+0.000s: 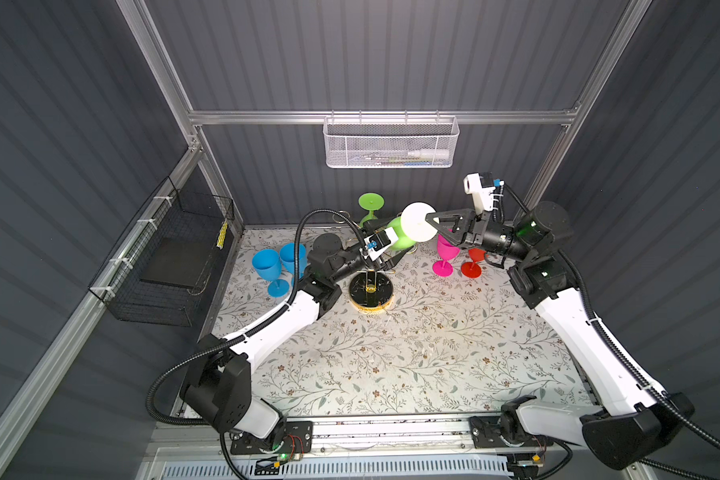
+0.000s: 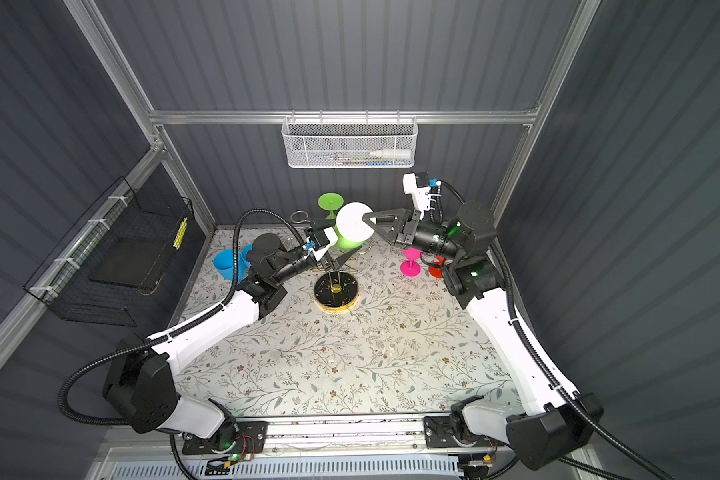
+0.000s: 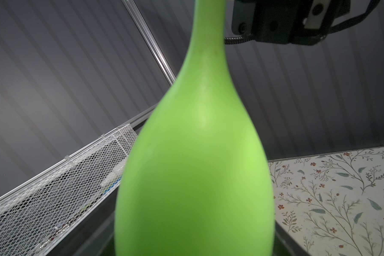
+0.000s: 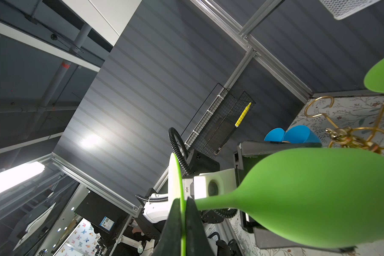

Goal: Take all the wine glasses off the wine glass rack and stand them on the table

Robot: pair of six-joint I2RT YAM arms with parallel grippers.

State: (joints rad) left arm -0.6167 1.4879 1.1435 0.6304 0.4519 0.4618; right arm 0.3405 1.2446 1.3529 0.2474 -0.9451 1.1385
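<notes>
Standing toward the back of the flowered table (image 1: 433,353), the gold rack (image 1: 371,293) has 1 green wine glass (image 1: 412,228) held sideways in the air just beside its top rings, stem clear of them. The right gripper (image 4: 183,201) is clamped on the rim of the glass's foot. The left gripper (image 1: 393,245) straddles the bowl, jaws wide apart; whether they press it I cannot tell.
</notes>
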